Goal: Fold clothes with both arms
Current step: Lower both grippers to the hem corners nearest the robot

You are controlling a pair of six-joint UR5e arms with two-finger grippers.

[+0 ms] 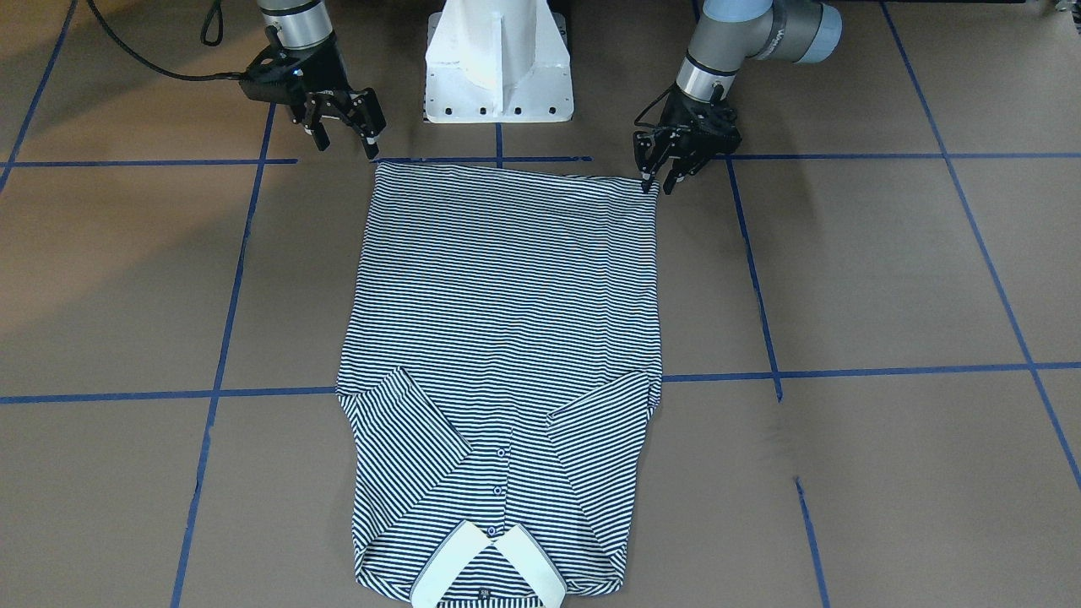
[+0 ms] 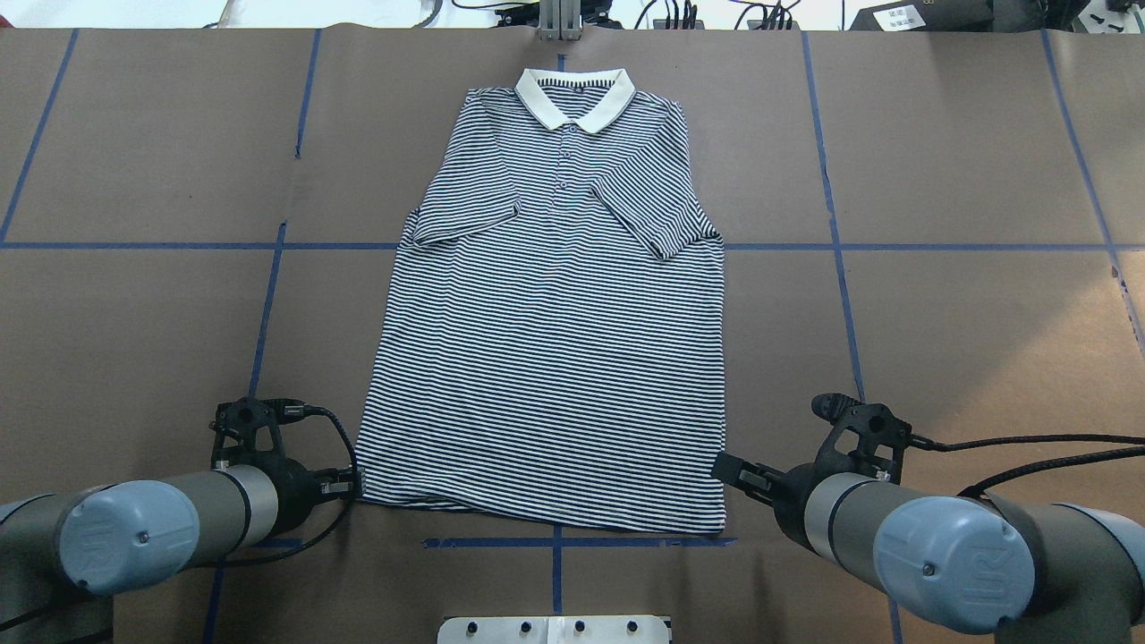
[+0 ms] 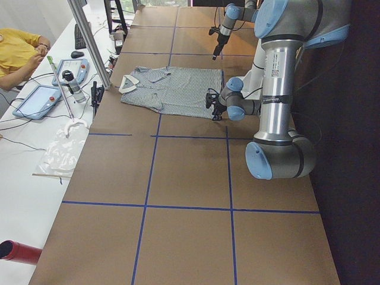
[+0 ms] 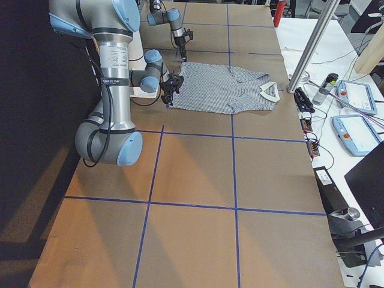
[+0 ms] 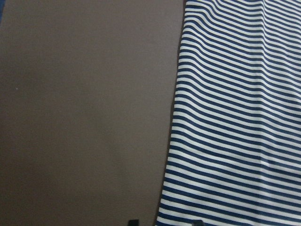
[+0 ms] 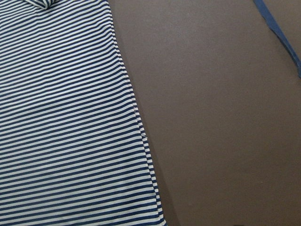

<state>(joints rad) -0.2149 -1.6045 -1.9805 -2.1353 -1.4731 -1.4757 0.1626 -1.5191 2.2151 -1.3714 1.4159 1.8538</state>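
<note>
The navy-and-white striped polo shirt lies flat on the brown table, its white collar on the side away from me. Both sleeves are folded in over the chest. My left gripper is open and low at the hem corner on my left. In the left wrist view its fingertips stand on either side of the shirt's edge. My right gripper is open and empty, just off the other hem corner. The right wrist view shows only the shirt's side edge, no fingers.
The white pedestal base stands behind the hem. Blue tape lines cross the brown table cover. In the exterior left view a metal post, tablets and a seated person are beyond the collar end.
</note>
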